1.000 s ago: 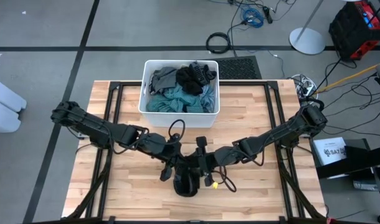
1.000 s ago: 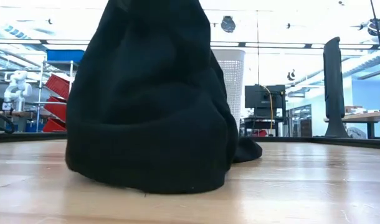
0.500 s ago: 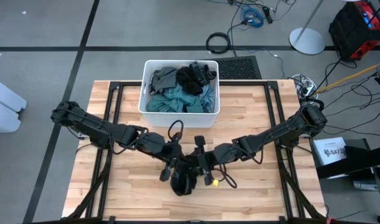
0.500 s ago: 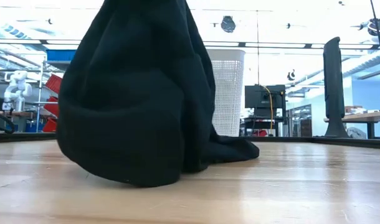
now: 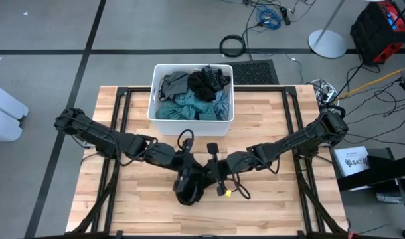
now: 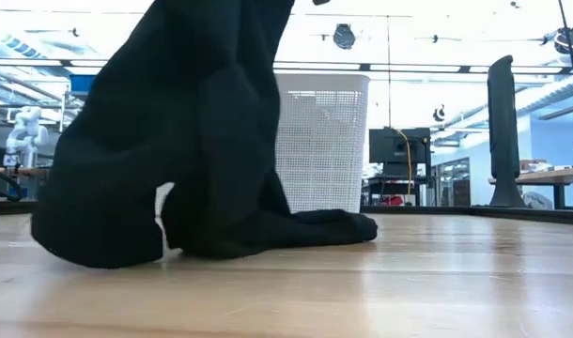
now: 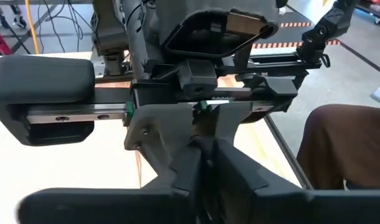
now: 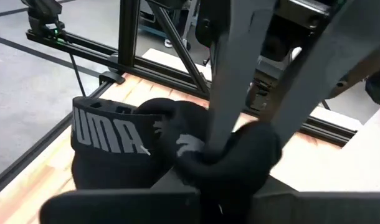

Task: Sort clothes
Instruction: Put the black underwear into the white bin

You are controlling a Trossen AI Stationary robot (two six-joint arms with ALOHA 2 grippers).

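Your left gripper [image 5: 184,174] reaches in from nine o'clock to the table's [image 5: 269,206] centre-front, but whether its fingers are apart or together on the black garment [image 5: 189,189] you can't tell from here. That garment hangs up from the wood with its long axis near vertical, one flat end trailing toward three o'clock in the low view, and your right gripper [image 5: 216,174], just beside it on the three o'clock side, has its fingers pinched together on a bunched fold. Up at twelve o'clock the white bin [image 5: 191,117] holds a heap of teal, grey and black clothes [image 5: 189,93].
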